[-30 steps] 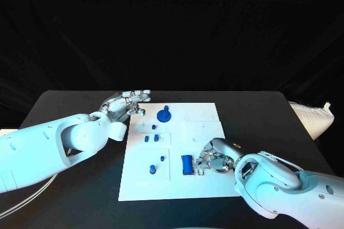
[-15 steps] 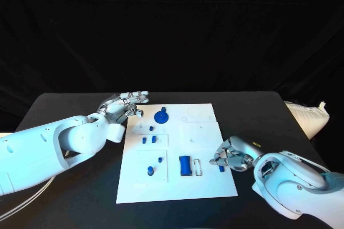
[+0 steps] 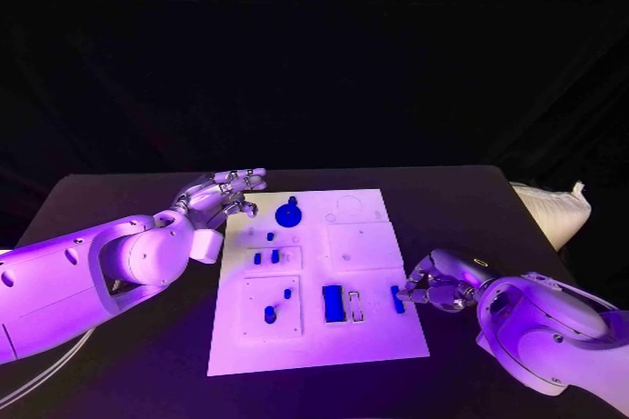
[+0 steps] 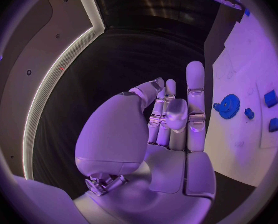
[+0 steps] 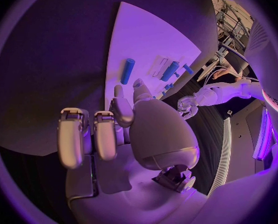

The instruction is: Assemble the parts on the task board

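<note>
Task board [image 3: 367,255], both hands beside, empty

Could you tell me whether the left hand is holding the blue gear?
No: in the head view the left hand hovers empty beside the task board, while the blue gear lies on it.

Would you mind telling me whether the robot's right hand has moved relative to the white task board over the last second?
Yes: the right hand has drawn away from the blue block, outward to the white task board's right edge.

My left hand [image 3: 223,194] hovers over the board's [image 3: 367,255] far left corner, just beside the gear [image 3: 288,214]. My right hand [image 3: 433,283] sits at the board's right edge, close by a small bar [image 3: 397,299]. Between them the board's upper right lies bare.
</note>
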